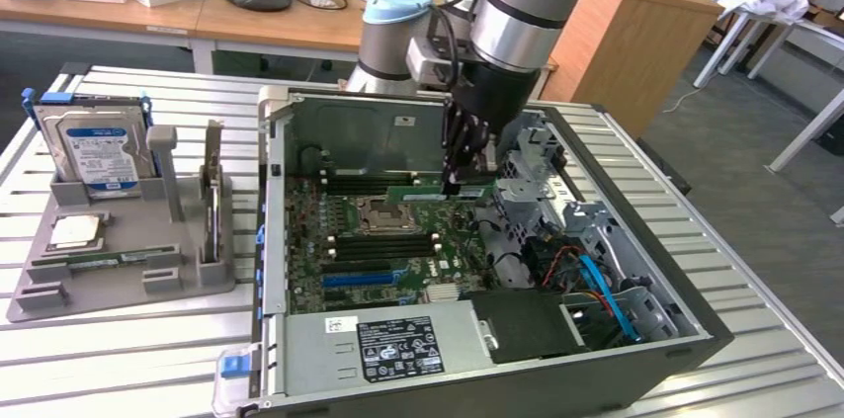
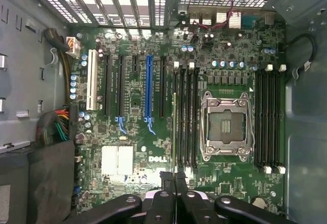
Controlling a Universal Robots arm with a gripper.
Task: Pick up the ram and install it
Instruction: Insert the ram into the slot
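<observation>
**Ram poised over its slot, little room for error**

On the slatted metal desk [image 1: 132, 359] the open grey computer case [image 1: 686, 339] lay on its side, its green motherboard [image 2: 133, 132] facing up. The black tool [image 2: 176, 180] was clamped shut on the thin green ram stick [image 2: 174, 132], which hung edge-on well above the black memory slots [image 2: 186, 116] beside the silver processor socket [image 2: 226, 127]. To my eye, a slight tilt or offset would land it on a slot wall. Pressing then could flex the board or slip the grip.

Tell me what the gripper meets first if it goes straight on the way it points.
Most likely the black memory slots beside the empty processor socket: the gripper, shut on the ram, points down at them. Depth is unclear.
</observation>
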